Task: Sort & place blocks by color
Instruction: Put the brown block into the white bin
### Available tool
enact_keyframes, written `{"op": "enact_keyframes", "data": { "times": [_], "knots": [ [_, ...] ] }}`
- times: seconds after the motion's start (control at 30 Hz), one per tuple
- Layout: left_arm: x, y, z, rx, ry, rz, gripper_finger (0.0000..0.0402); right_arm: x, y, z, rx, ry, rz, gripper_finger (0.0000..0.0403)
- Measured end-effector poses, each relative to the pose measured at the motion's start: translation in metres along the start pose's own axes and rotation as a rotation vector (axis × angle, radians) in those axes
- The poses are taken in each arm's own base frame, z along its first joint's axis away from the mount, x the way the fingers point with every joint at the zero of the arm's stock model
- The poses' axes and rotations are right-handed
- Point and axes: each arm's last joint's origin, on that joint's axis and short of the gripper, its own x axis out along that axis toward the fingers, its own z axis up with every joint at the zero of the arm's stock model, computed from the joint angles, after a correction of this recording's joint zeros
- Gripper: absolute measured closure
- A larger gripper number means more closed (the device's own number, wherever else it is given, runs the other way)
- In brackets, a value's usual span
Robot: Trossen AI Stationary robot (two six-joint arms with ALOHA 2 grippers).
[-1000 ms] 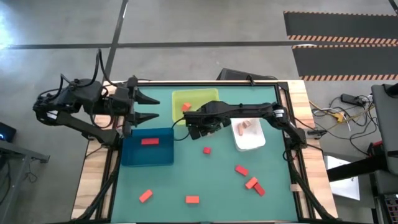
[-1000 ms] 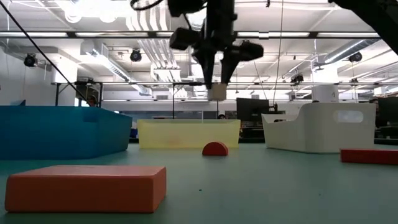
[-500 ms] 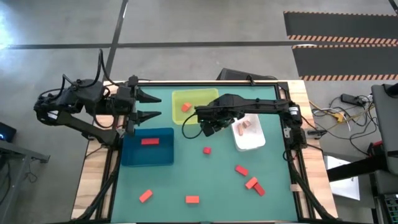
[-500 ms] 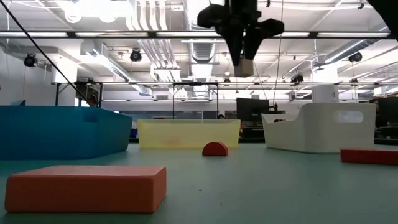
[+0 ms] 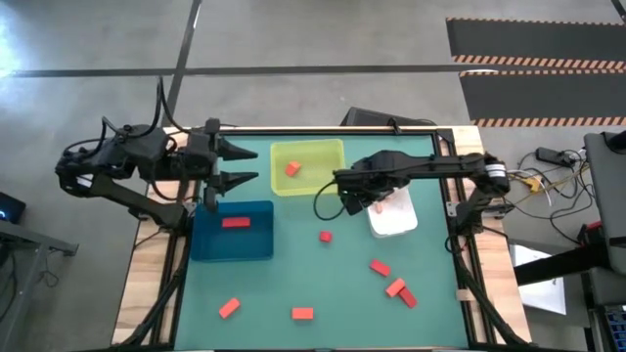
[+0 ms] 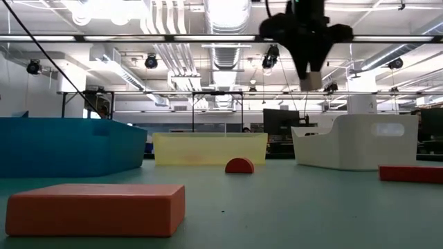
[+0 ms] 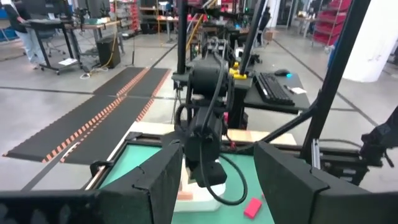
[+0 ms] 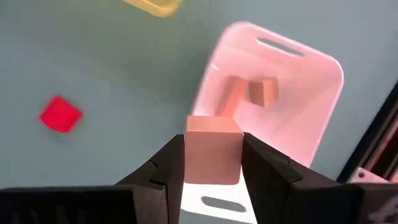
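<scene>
The right gripper (image 8: 213,163) is clamped on a pale tan-pink block (image 8: 213,149), and we see it held in the air at the left edge of the white tray (image 5: 396,223). In that tray lie two more tan-pink pieces (image 8: 249,93), touching each other. The left gripper (image 5: 240,163) waits with its fingers apart over the table's far left, above the blue tray (image 5: 205,244).

The blue tray holds one red bar (image 5: 235,222). The yellow-green tray (image 5: 323,152) holds one orange block (image 5: 292,169). On the green mat we count a small red block (image 5: 326,236) just in front of the trays, three red-orange pieces (image 5: 393,283) grouped toward the near right, and two more (image 5: 302,314) near the front edge.
</scene>
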Motion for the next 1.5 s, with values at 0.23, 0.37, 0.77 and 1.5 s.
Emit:
{"op": "enact_keyframes", "data": {
  "times": [0.23, 0.37, 0.77, 1.5],
  "knots": [
    [0.006, -0.001, 0.002, -0.007, -0.023, 0.024, 0.0217, 0.017, -0.025, -0.019, 0.053, -0.001, 0.039, 0.0278],
    [0.009, -0.001, 0.002, -0.008, -0.028, 0.046, 0.0217, 0.029, -0.038, -0.029, 0.073, -0.002, 0.045, 0.0278],
    [0.019, -0.002, 0.0, -0.002, -0.015, 0.109, 0.0217, 0.067, -0.067, -0.05, 0.134, 0.036, 0.072, 0.0278],
    [0.025, -0.003, 0.0, -0.001, -0.021, 0.154, 0.0217, 0.116, -0.064, -0.049, 0.183, 0.071, 0.017, 0.0278]
  ]
}}
